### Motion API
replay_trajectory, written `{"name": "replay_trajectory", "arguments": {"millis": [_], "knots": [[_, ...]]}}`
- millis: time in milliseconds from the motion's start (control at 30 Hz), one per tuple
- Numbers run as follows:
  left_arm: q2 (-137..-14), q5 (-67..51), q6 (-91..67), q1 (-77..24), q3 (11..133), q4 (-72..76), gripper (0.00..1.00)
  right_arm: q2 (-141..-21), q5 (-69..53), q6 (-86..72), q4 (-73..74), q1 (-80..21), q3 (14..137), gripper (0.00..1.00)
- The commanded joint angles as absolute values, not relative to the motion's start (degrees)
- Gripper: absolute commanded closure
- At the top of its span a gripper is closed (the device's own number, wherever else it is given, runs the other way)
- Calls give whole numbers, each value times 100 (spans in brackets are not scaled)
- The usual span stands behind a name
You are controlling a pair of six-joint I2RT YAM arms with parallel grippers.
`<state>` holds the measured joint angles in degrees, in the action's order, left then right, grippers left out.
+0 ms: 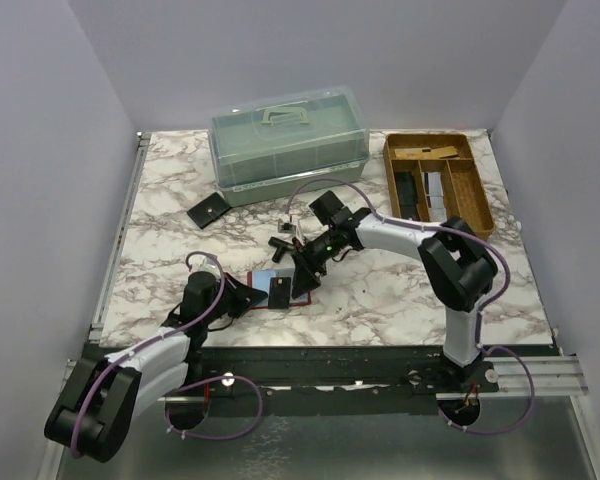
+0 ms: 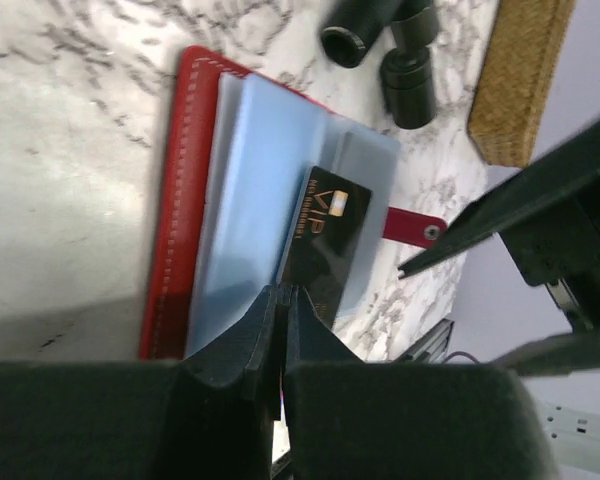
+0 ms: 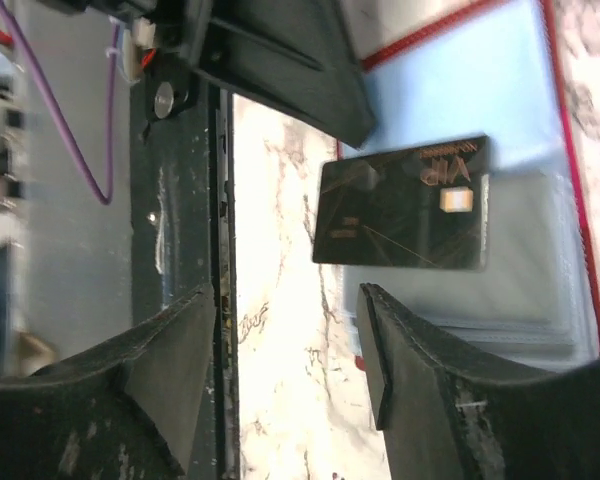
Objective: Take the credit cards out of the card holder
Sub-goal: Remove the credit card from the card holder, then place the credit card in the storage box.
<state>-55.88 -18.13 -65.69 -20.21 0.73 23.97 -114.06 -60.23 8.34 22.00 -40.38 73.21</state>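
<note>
The right gripper (image 3: 286, 305) stands with jaws apart, holding nothing, just short of the black credit card (image 3: 405, 205), which reads "VIP" in gold. The card lies on top of the red card holder (image 2: 170, 180) on the marble table (image 1: 400, 300). The left gripper (image 2: 280, 320) is pressed together at the sleeve edge by the card's end; whether it pinches anything is unclear. Both arms reach low and forward.

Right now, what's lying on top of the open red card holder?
A black card with gold VIP lettering lies on the red card holder's pale blue sleeves. Whatever sits under the card or inside the sleeves is covered.
</note>
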Motion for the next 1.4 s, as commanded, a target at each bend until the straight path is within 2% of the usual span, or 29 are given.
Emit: {"name": "replay_trajectory", "arguments": {"millis": [0,133,200,300,400,600,867,1033,1200,1367], "knots": [[-5094,-1700,-6594,-2013,214,2199,92,-10212,-4998,3030,2581,-4641,7148,28],[-4566,-1400,-6567,-2015,383,1607,83,-9214,-4365,5367,1496,-5274,5786,1],[-4339,-1193,-6505,-2022,489,1263,78,-9349,-4101,6104,1531,-5499,5660,1],[-4263,-1083,-6488,-2022,518,1108,74,-9472,-3470,6584,693,-5798,5244,1],[-4580,-1221,-6513,-2021,575,1198,76,-9535,-2510,6740,-460,-6180,4740,1],[-5411,-1481,-6521,-2024,841,1653,78,-9534,-1618,6947,-2117,-6456,3982,1],[-6082,-1671,-6330,-2026,1127,1986,78,-9594,-1415,7253,-2892,-6504,3525,5],[-6614,-1779,-6243,-2022,1223,2214,78,-9739,-1298,7399,-3189,-6514,3418,17],[-7096,-1892,-6128,-2030,1306,2468,79,-9999,-1226,7480,-3552,-6553,3316,22],[-7395,-1984,-6082,-2035,1328,2615,80,-10108,-1203,7665,-3996,-6575,3101,31]]}}
